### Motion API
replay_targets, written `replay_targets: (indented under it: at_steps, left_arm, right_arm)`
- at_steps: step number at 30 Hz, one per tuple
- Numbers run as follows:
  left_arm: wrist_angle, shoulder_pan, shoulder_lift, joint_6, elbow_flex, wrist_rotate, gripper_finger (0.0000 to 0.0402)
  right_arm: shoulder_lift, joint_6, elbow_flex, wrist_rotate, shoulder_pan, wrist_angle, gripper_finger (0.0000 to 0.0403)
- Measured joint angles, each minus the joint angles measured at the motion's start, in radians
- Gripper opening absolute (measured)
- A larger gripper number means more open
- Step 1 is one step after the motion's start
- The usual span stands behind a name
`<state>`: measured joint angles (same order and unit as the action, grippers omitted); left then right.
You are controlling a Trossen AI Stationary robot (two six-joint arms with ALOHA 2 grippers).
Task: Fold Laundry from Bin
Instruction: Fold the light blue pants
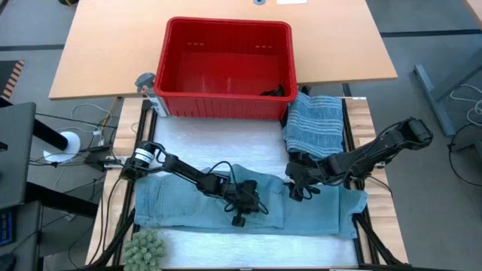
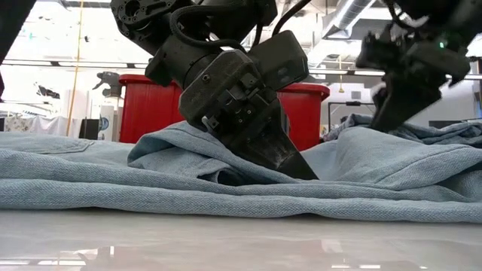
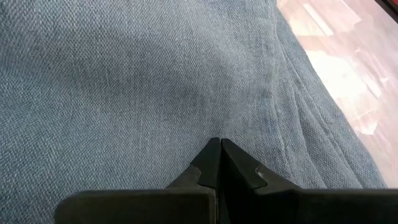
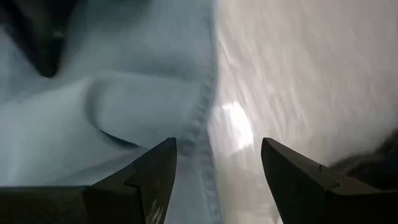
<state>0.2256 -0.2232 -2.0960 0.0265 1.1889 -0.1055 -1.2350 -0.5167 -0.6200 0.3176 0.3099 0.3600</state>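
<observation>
A light blue garment [image 1: 196, 205] lies spread across the near half of the table. My left gripper [image 1: 239, 219] is shut, its tips down on the garment's middle. My right gripper [image 1: 295, 191] hangs open over the garment's hemmed far edge [image 4: 202, 118], with one finger over the cloth and the other over bare table. Whether it touches the cloth, I cannot tell. A folded grey-blue striped cloth [image 1: 314, 123] lies at the table's right. The red bin [image 1: 226, 71] stands at the far side, with a dark piece [image 1: 277, 92] in its right near corner. My left gripper presses its shut fingertips [image 3: 211, 155] onto the garment's top layer [image 3: 205, 118], near the middle of the cloth. The fingers slant down from the table's left. The cloth stays on the table and rises in a low fold [image 2: 226, 175] beside the tips.
A green spiky ball [image 1: 143, 248] sits at the near left corner. Bare white table [image 1: 218, 143] lies between the bin and the garment. The bin stands on a wooden board [image 1: 105, 53] beyond the white surface.
</observation>
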Motion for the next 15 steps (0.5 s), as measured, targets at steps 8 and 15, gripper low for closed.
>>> replay_targets:
  at_steps: [8, 15]
  left_arm:
    - [-0.010, 0.013, 0.000, -0.026, 0.000, -0.017, 0.0000]
    - [-0.009, 0.020, 0.000, -0.025, 0.000, -0.024, 0.0000]
  right_arm:
    - [0.025, -0.090, 0.055, -0.002, 0.051, -0.041, 0.0260]
    - [0.005, -0.114, 0.092, 0.059, 0.102, -0.088, 0.0260]
